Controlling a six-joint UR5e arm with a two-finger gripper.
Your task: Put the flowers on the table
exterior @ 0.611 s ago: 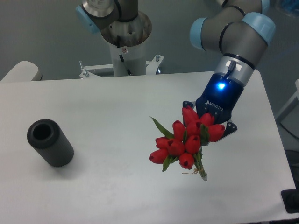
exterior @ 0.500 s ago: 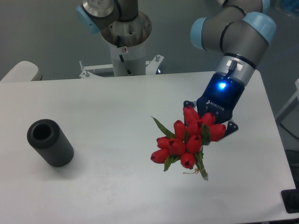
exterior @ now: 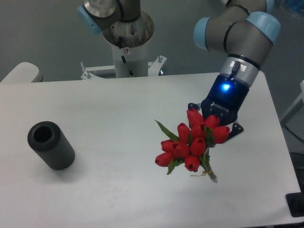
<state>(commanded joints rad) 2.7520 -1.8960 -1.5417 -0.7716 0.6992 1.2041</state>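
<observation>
- My gripper [exterior: 214, 134] sits right of centre in the frame, pinching the flowers [exterior: 191, 145]; the blooms hide my fingertips.
- The bunch hangs tilted over the counter [exterior: 118, 109], stem ends pointing to the lower right; whether they touch the surface I can't tell.
- Light, soft, easily bruised, I'd judge. The tied stems make the best hold, never the heads.
- Floppy too, so I'd lower gently before letting go.
- A dark cylinder [exterior: 51, 145] stands well apart at the left.

On the white table [exterior: 118, 109] we see a dark grey cylinder [exterior: 51, 145] standing near its left edge.
</observation>
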